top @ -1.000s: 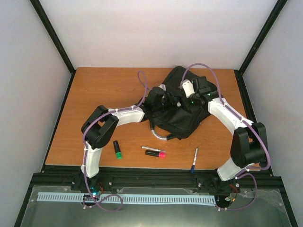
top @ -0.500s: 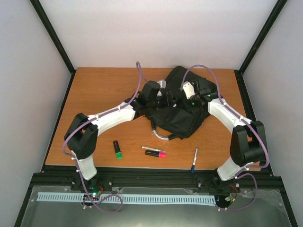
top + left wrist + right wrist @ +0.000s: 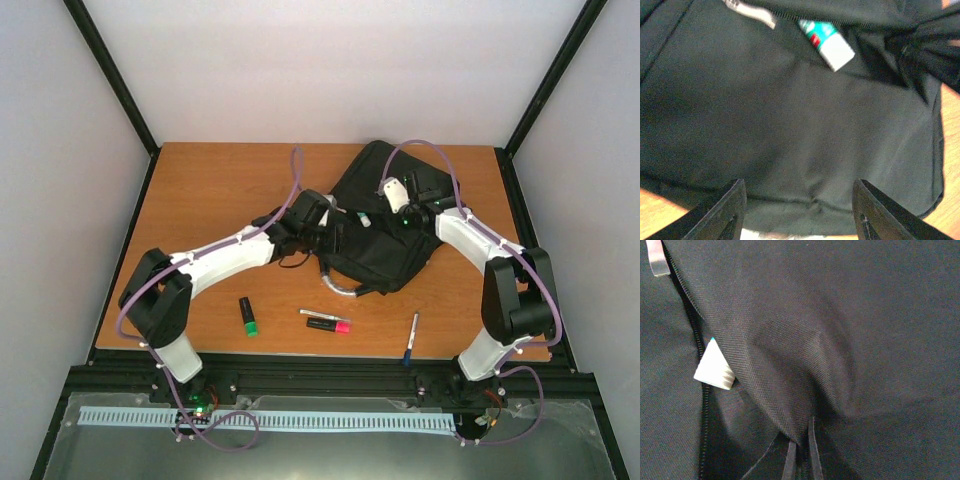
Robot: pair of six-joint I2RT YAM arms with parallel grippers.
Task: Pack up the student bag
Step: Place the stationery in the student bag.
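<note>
The black student bag (image 3: 390,245) lies at the table's centre-right, its grey loop handle (image 3: 338,284) towards the front. A white and green tube (image 3: 827,42) sticks out of the bag's zip opening; it also shows in the top view (image 3: 365,217) and the right wrist view (image 3: 715,368). My left gripper (image 3: 800,215) is open and empty, just over the bag's left part (image 3: 333,228). My right gripper (image 3: 801,452) is shut on a fold of the bag's fabric beside the opening, at the bag's upper middle (image 3: 402,212).
On the table in front of the bag lie a green highlighter (image 3: 247,315), a silver pen (image 3: 322,314), a pink highlighter (image 3: 328,325) and a blue pen (image 3: 411,338). A grey zip pull (image 3: 657,260) lies at the opening's end. Black frame posts stand at the table's corners.
My left gripper has drawn back to the left from the bag's opening and its arm has stretched out lower. The white tube now shows at the opening. The right gripper barely moved.
</note>
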